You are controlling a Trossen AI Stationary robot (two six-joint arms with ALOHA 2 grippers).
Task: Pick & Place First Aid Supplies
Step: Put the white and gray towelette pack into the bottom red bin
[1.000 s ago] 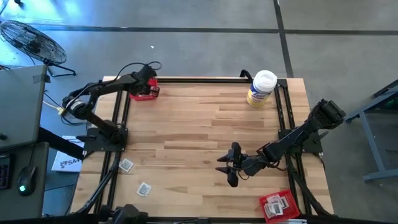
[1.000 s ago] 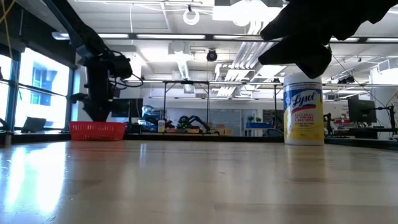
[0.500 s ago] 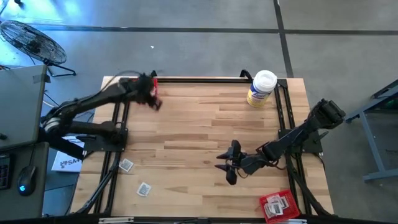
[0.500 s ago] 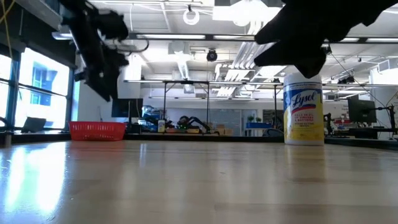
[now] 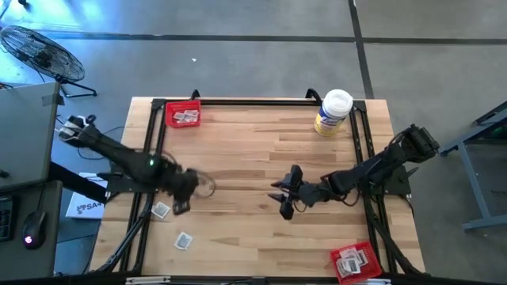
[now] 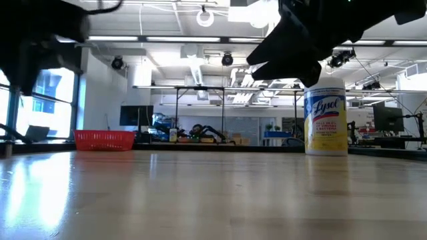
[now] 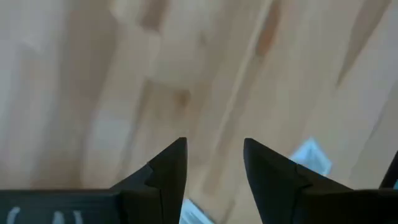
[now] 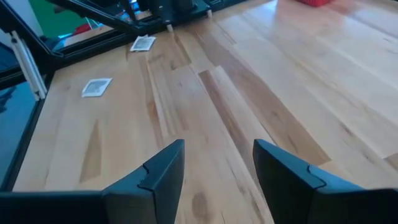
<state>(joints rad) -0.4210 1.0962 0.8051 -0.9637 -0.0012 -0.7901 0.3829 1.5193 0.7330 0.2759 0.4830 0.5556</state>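
Picking these packets means dealing w/ thin, light, flat squares that slide on wood, so you'd likely do best pinching across one edge. Left gripper (image 5: 184, 192) hangs near the table's left edge, fingers (image 7: 168, 171) parted, nothing held; nearest packet (image 5: 161, 210) lies just beside it, another packet (image 5: 184, 241) further toward the front. Right gripper (image 5: 283, 194) waits mid-table, open, empty. Red trays (image 5: 184, 115) back-left & front-right (image 5: 349, 261) hold more packets.

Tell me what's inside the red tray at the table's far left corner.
The high view shows the far-left red tray holding a couple of white-and-grey packets. The exact count, and anything beneath them, can't be made out. In the low view its wall hides the contents.
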